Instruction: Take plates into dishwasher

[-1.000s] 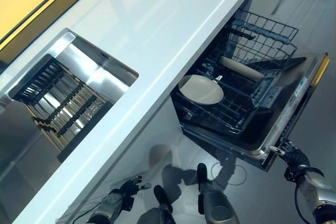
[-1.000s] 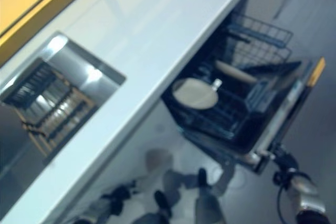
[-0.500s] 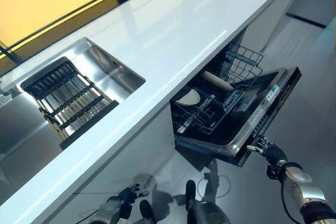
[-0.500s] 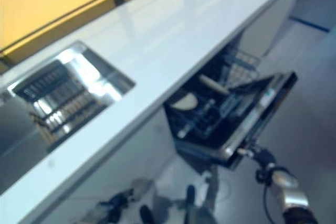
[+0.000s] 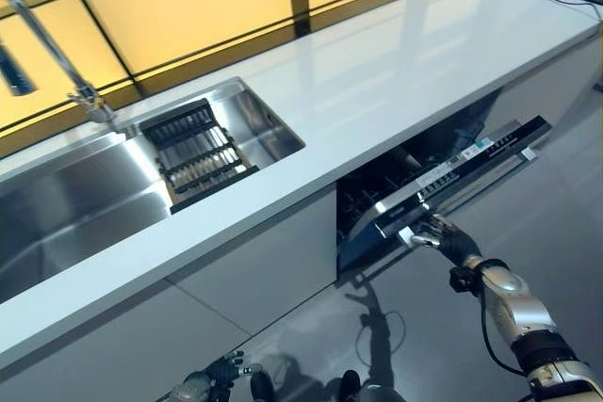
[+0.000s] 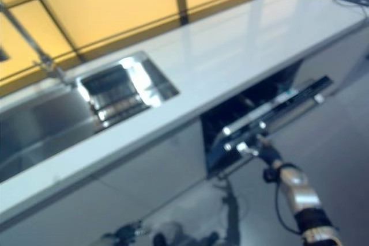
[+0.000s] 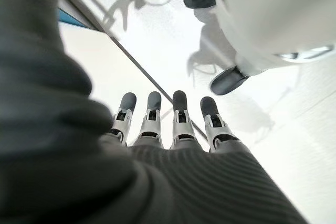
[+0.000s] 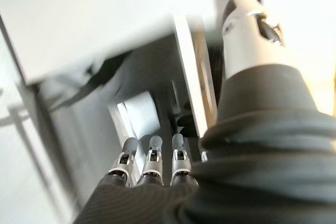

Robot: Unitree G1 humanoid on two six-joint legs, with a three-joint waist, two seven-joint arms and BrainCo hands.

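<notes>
The dishwasher door (image 5: 462, 171) under the white counter (image 5: 377, 82) stands tilted, most of the way shut, with only a dark gap showing the rack edge (image 5: 372, 197). Only the edge of one plate is in sight; the inside is mostly hidden behind the door. My right hand (image 5: 441, 237) is under the door's front edge with straight fingers (image 8: 151, 153) against it. My left hand (image 5: 203, 387) hangs low near the floor beside the cabinet front, its fingers (image 7: 176, 116) straight and empty.
A steel sink (image 5: 75, 209) lies at the left of the counter, with a dark slatted rack (image 5: 198, 150) across it and a faucet (image 5: 57, 54) behind. Grey cabinet fronts (image 5: 254, 270) run below the counter. Grey floor (image 5: 565, 233) lies to the right.
The dishwasher door has swung up from nearly flat to nearly shut, with my right hand rising at its edge. The two plates in the rack are now mostly hidden. The camera has tilted up.
</notes>
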